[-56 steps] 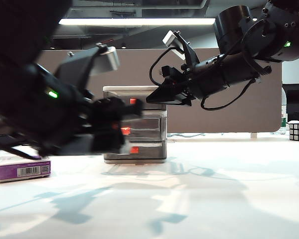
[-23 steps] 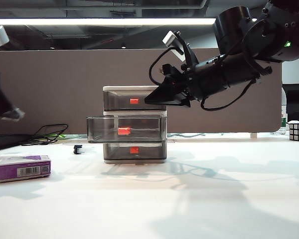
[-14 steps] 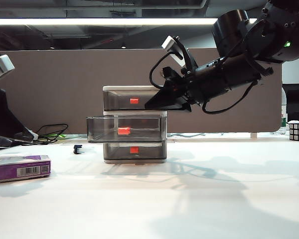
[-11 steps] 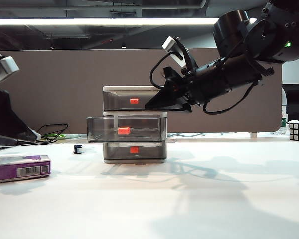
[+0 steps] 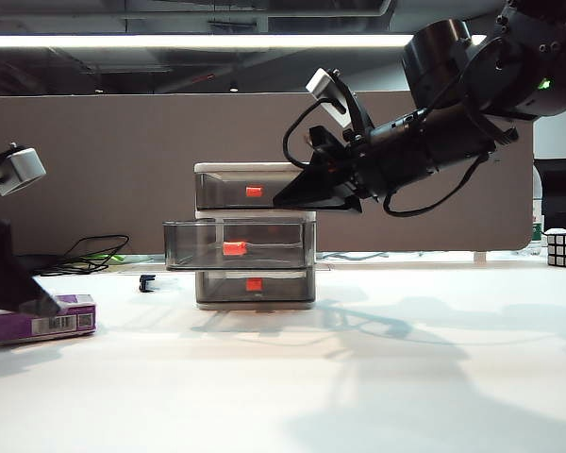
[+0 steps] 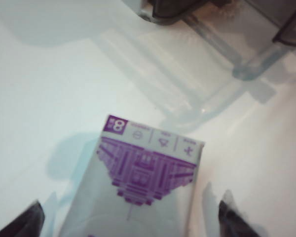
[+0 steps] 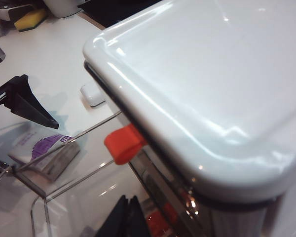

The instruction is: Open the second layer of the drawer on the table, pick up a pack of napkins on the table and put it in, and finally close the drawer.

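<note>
The first step looks done. In the exterior view the middle drawer (image 5: 238,247) of the small drawer unit (image 5: 256,236) stands pulled out toward the left of the frame, while the top and bottom drawers are shut. It appears empty, so the napkins are not yet inside, and the closing is also left to do.

The pack of napkins (image 5: 42,319) lies flat on the table (image 5: 358,377) at the lower left of the exterior frame, well apart from the drawer unit. The left gripper (image 5: 19,293) is at the far left edge of that frame, just above the pack and partly covering it. In the left wrist view the pack (image 6: 138,187) fills the lower middle of the picture, and the two dark fingertips (image 6: 19,222) stand wide open on both sides of it, not gripping.

The right gripper (image 5: 297,193) is in the upper middle of the exterior frame, beside the top of the drawer unit. Its jaws are closed together and hold nothing.

The picking-up step seems now in hand.
</note>
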Action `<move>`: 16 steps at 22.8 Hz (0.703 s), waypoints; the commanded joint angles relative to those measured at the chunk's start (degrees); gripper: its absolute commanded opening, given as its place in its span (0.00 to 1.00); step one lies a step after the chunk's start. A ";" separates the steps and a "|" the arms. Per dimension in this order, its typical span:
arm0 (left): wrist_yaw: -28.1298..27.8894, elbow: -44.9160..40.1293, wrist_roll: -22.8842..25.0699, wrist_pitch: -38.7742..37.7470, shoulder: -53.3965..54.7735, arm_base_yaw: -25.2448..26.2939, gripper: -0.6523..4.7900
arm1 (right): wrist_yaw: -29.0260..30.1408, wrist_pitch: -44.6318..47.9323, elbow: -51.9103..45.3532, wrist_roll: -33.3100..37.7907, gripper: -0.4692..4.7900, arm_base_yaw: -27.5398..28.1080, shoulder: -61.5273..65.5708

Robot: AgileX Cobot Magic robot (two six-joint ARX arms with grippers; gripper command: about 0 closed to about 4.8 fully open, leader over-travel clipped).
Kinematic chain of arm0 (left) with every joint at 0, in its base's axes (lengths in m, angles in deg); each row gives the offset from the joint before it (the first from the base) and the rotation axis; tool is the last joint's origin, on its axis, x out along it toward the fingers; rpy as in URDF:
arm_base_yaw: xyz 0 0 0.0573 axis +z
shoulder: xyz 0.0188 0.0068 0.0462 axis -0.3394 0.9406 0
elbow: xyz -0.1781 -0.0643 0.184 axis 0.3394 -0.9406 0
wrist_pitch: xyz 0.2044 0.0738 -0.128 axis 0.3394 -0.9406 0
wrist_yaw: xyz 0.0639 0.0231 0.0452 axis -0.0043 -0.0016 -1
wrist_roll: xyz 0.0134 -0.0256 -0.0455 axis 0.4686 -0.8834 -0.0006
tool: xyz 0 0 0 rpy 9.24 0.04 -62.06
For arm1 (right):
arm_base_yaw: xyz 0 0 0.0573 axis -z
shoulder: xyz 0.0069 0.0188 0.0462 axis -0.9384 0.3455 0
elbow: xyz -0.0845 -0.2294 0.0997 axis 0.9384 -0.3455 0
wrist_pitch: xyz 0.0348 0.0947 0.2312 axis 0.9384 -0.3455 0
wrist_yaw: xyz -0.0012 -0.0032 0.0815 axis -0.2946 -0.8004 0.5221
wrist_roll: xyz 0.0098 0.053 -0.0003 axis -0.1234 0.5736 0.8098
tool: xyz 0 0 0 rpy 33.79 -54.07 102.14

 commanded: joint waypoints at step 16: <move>-4.55 1.29 4.57 0.35 4.15 -4.31 0.51 | 0.24 0.39 0.26 -0.02 0.08 -0.09 -0.22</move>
